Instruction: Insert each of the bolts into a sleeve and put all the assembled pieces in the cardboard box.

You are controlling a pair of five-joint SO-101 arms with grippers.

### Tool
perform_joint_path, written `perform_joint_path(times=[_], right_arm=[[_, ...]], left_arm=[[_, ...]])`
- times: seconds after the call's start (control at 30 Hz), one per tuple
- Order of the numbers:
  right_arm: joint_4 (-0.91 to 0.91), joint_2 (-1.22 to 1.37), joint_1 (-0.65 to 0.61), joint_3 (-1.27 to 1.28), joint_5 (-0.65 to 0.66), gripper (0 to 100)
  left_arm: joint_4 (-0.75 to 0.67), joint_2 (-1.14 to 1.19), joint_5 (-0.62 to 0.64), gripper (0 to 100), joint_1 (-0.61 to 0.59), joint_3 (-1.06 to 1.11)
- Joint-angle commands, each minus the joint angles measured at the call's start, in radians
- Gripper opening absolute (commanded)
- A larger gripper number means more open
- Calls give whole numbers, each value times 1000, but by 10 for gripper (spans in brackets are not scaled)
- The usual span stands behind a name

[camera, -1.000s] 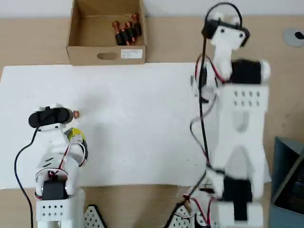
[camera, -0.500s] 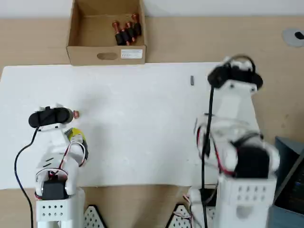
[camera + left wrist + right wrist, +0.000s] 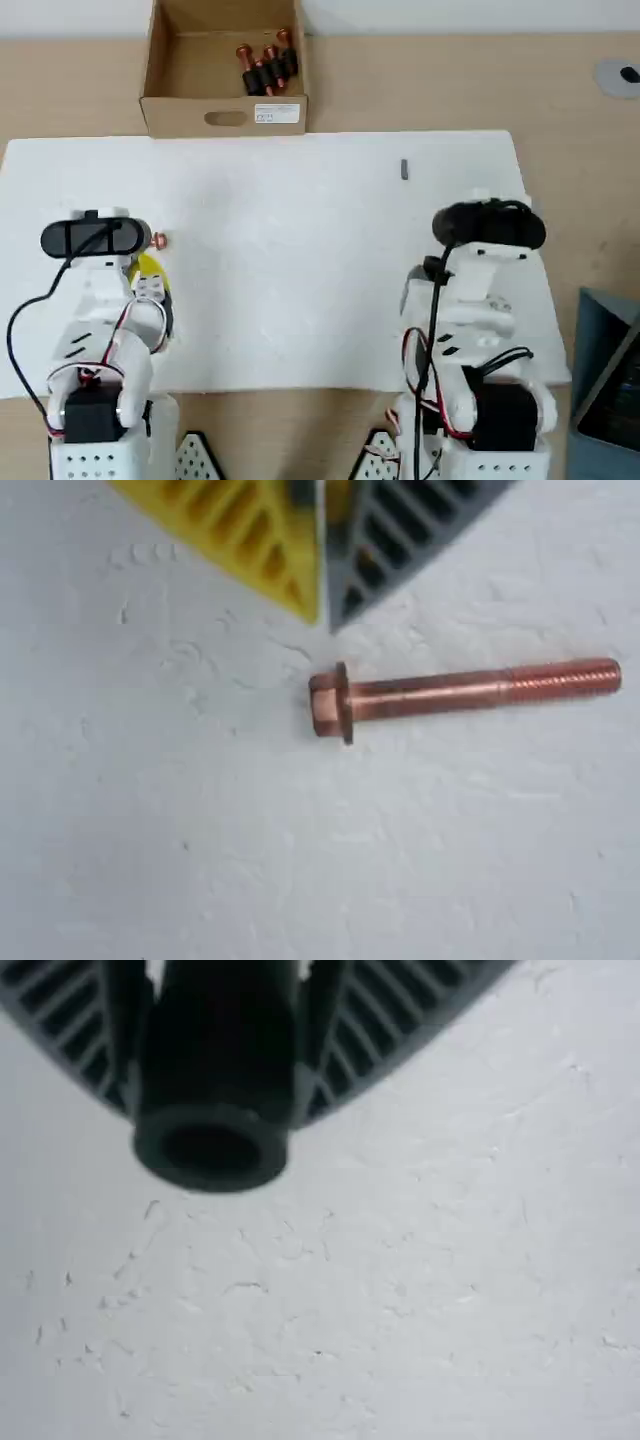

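Hovering over bolt (image 3: 460, 692), left claw (image 3: 322, 615) pressed together; right claw (image 3: 215, 1090), arm folded, pinching sleeve (image 3: 210, 1150).

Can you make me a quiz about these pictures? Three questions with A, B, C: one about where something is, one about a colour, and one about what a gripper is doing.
1. Where is the loose bolt?
A. on a shelf
B. on the white mat
C. in a cup

2. What colour is the bolt?
A. copper
B. blue
C. green

3. What is the right gripper doing?
A. hanging open
B. holding a spoon
C. holding a black sleeve

Answers:
1 B: the left wrist view shows the bolt lying flat on the mat, with nothing gripping it.
2 A: the bolt is shiny reddish-brown from head to thread.
3 C: in the right wrist view the sleeve sits clamped between the ribbed fingers, its open end facing the mat.
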Motion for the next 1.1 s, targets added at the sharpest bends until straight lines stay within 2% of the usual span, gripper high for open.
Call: perform_joint_path(times=[0.0, 0.27, 0.43, 0.6, 0.8, 1.07], right_arm=[[-26, -16, 8, 13, 8, 9], [-32, -36, 12, 25, 5, 9], [-69, -50, 102, 38, 17, 9], [-112, -84, 133, 71, 46, 9], [-132, -130, 134, 101, 57, 9], [-127, -136, 136, 99, 57, 9]], left_arm=[[0, 150, -17, 3, -6, -176], [15, 631, -17, 3, -38, -503], [72, 909, -52, 3, -106, -695], [189, 1118, -258, 3, -126, -832], [245, 1276, -456, 3, -126, -937], [362, 1491, -885, 3, -135, -1063]])
